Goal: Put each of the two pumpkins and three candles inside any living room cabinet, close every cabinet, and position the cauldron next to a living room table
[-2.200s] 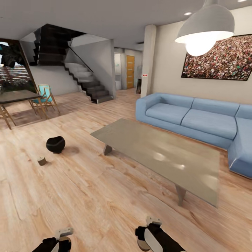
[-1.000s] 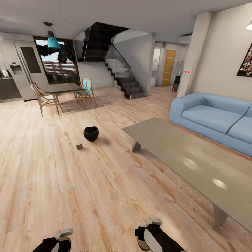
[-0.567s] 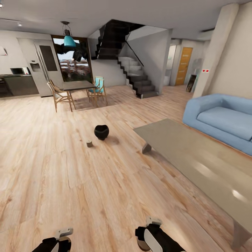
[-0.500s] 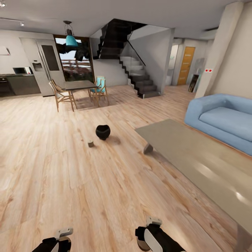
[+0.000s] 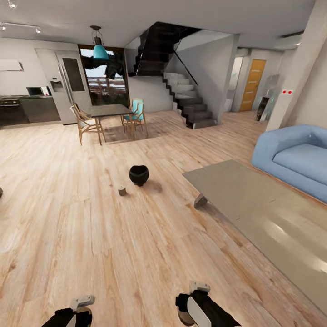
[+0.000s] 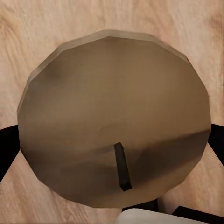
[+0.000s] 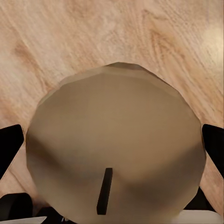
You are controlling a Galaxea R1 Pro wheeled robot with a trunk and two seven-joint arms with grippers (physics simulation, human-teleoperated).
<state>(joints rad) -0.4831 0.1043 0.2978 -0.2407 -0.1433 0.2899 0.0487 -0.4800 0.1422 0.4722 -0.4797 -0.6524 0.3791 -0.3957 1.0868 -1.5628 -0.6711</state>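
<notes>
Now each gripper clamps a candle: left [image 6: 112,121], right [image 7: 114,144]. Third candle [image 5: 121,191] sits beside the cauldron [image 5: 138,175], near the table [image 5: 254,213]; camera has panned left.

Pale wooden floor [image 5: 91,236] carries a black cauldron [image 5: 138,175] with one stubby candle [image 5: 121,190] just beside it, and the low glass-topped table [image 5: 254,213] stands nearby.
</notes>
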